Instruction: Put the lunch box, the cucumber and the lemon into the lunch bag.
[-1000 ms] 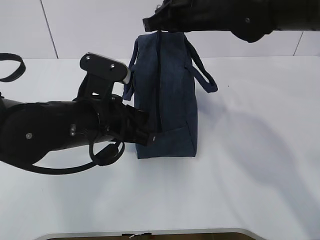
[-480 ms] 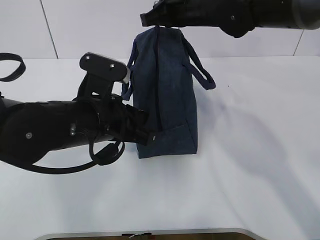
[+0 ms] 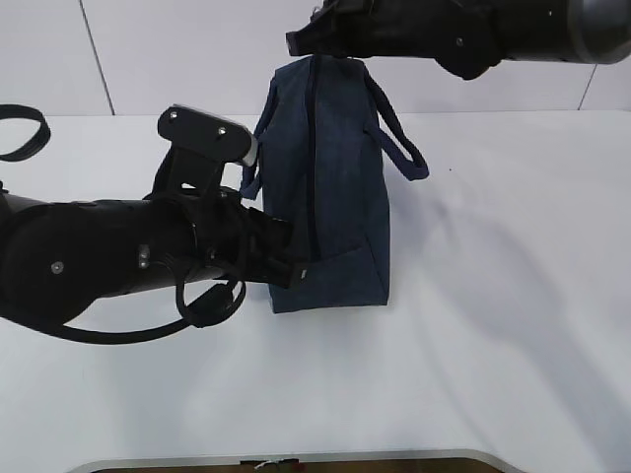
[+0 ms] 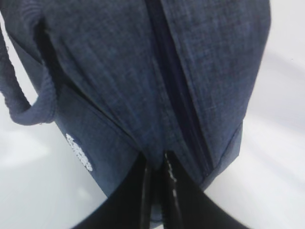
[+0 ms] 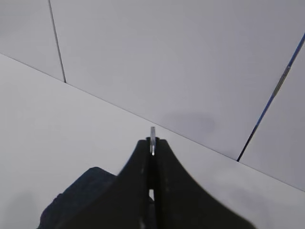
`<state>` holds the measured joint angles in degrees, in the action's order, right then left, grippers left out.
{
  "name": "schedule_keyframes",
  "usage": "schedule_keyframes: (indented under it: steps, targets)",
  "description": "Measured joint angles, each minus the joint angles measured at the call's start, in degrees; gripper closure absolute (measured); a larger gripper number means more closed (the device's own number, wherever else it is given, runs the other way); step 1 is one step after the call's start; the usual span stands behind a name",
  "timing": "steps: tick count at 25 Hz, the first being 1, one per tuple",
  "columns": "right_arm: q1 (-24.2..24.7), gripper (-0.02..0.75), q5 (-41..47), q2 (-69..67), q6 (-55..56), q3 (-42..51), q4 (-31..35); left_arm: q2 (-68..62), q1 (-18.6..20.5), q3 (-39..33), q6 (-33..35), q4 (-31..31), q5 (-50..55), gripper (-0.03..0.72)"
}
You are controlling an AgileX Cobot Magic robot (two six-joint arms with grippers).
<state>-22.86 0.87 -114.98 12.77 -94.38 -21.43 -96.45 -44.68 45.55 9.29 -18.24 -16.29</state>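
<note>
The dark navy lunch bag [image 3: 330,187] lies on the white table with its zipper line closed along the top. My left gripper [image 3: 294,268] is shut on the fabric at the bag's near end; the left wrist view shows the pinch [image 4: 156,164] beside the zipper and the white logo [image 4: 78,151]. My right gripper [image 3: 308,41] is shut on the metal ring pull [image 5: 152,136] at the bag's far end, which is lifted a little. The lunch box, the cucumber and the lemon are out of view.
Two loop handles [image 3: 404,148] hang at the bag's sides. A black cable loop [image 3: 22,133] hangs from my left arm at the far left. A white panelled wall [image 3: 197,49] stands behind the table. The table's front edge [image 3: 286,458] is near the bottom.
My right gripper has shifted slightly with the ring pull, and the bag's far end moved a little with it. The left arm has not moved.
</note>
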Motion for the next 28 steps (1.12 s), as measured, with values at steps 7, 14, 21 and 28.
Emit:
schedule_keyframes:
  steps: [7, 14, 21, 28]
  targets:
    - [0.0, 0.733, 2.2, 0.3, 0.0, -0.1, 0.4, 0.0, 0.0, 0.0, 0.0, 0.0, 0.2, 0.693]
    - [-0.1, 0.733, 5.3, 0.8, 0.0, -0.2, 0.5, 0.0, 0.0, 0.0, 0.0, 0.0, 0.7, 0.693]
    - [-0.2, 0.733, 8.8, 1.4, 0.0, -0.3, 0.7, 0.0, 0.0, 0.0, 0.0, -0.2, 1.0, 0.691]
    - [-1.5, 0.733, 12.3, 3.1, 0.0, -0.3, 1.1, 0.0, 0.0, 0.0, 0.0, -0.6, 1.2, 0.685]
